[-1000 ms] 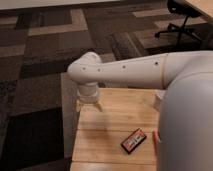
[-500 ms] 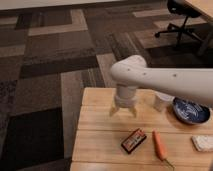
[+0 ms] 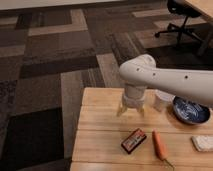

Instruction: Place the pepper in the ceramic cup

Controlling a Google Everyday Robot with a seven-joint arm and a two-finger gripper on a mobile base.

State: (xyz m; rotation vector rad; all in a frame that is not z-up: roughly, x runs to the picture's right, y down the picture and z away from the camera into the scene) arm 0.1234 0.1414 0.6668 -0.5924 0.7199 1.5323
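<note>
The orange pepper (image 3: 159,145) lies on the wooden table (image 3: 100,145) near the front edge, stem toward me. The white ceramic cup (image 3: 161,101) stands upright at the back of the table, partly hidden behind my arm. My gripper (image 3: 132,111) points down over the table's back middle, left of the cup and behind the pepper. Its fingers stand apart with nothing between them.
A black-and-red packet (image 3: 133,140) lies just left of the pepper. A dark-blue patterned bowl (image 3: 191,111) sits right of the cup. A white flat object (image 3: 202,143) lies at the right edge. An office chair (image 3: 181,20) stands on the carpet behind.
My arm and gripper have moved right, from the table's back left toward its middle. The pepper, cup and bowl have come out from behind the arm.
</note>
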